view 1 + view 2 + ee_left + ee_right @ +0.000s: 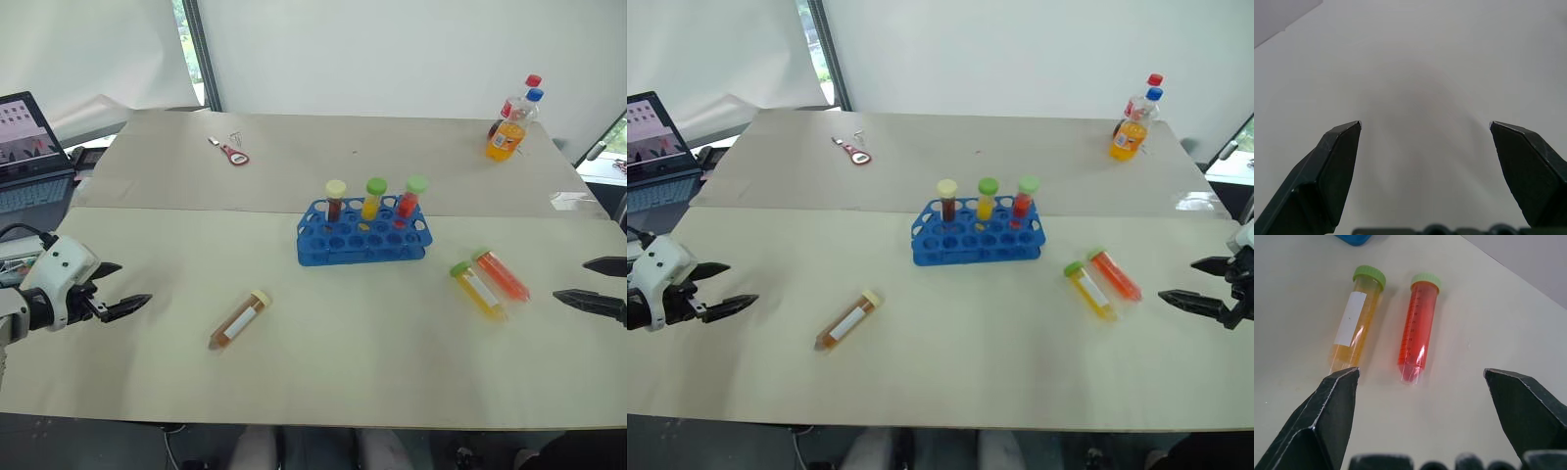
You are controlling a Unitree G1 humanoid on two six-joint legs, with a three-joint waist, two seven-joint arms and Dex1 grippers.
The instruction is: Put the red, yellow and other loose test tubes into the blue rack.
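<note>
Three capped tubes already stood upright in the back row of the blue rack; three remained loose on the table. The yellow tube and the red tube lay side by side just ahead of the right gripper, its fingers spread wide and empty. The brown tube lay alone, ahead of the left gripper, likewise spread and holding nothing. Judged half done; no pickup begun.
</note>
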